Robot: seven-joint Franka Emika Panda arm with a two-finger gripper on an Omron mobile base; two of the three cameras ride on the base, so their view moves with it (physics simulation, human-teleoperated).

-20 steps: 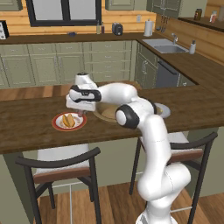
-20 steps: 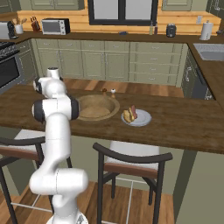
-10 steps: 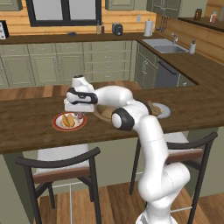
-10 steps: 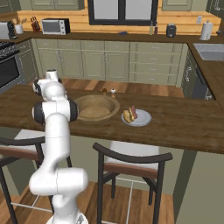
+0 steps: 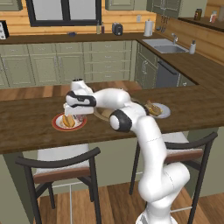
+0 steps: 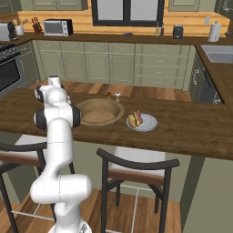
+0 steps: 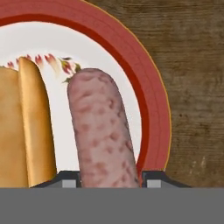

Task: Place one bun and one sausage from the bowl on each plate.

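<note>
The white arm rises from the base below the counter's near edge, bends at a dark elbow joint level with that edge, and reaches sideways toward the counter's left part. The hand points straight down, close over the counter top. The gripper (image 5: 74,117) has its jaws closed partway on a sausage (image 7: 103,135), one finger (image 7: 154,178) on each side of it.
</note>
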